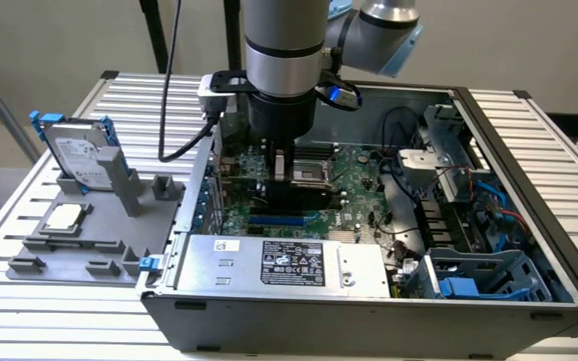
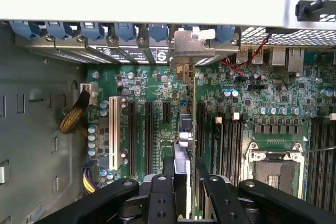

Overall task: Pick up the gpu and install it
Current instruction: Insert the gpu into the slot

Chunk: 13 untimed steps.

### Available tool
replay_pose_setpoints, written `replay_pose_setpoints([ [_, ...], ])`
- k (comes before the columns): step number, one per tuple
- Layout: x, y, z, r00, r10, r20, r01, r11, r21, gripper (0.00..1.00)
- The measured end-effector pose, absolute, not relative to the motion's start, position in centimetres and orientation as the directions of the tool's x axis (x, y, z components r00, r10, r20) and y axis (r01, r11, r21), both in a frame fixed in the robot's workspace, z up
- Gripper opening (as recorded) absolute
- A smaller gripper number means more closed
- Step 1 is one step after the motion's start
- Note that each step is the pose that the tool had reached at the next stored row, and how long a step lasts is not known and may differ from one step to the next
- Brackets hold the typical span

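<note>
Reaching down into the open computer case (image 1: 369, 316), the pincer (image 2: 185, 184) is clamped on the gpu (image 2: 183, 129), which stands on edge over the green motherboard (image 2: 152, 85), its silver bracket at the case's rear slots. A hard drive (image 1: 78, 154) stands outside on the bench (image 1: 48, 327).

The motherboard (image 1: 342, 177) is green, speckled with silver capacitor tops. The gpu (image 2: 184, 135) shows a silver-blue edge and a silver end bracket (image 2: 191, 45); the gripper (image 2: 185, 167) around it is black. One expansion slot (image 2: 113, 132) is white and the neighbouring slots (image 2: 148, 129) are black. The retaining clips (image 2: 94, 29) are blue. The computer case (image 1: 369, 320) is dark grey. At the exterior view's left, a silver hard drive (image 1: 76, 154) has a blue frame (image 1: 40, 124), the fixture (image 1: 78, 248) is grey, and the table (image 1: 28, 316) is ribbed silver.
</note>
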State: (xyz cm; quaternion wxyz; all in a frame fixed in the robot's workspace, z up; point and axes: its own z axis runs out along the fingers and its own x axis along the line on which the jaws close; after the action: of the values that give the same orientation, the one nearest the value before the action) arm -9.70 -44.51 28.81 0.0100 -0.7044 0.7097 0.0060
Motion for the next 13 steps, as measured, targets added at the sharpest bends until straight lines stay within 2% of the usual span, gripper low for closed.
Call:
replay_pose_setpoints([
  [13,-9.70,-44.51,28.13,-0.030,-0.999,-0.021,-1.000,0.030,0.007,0.26],
])
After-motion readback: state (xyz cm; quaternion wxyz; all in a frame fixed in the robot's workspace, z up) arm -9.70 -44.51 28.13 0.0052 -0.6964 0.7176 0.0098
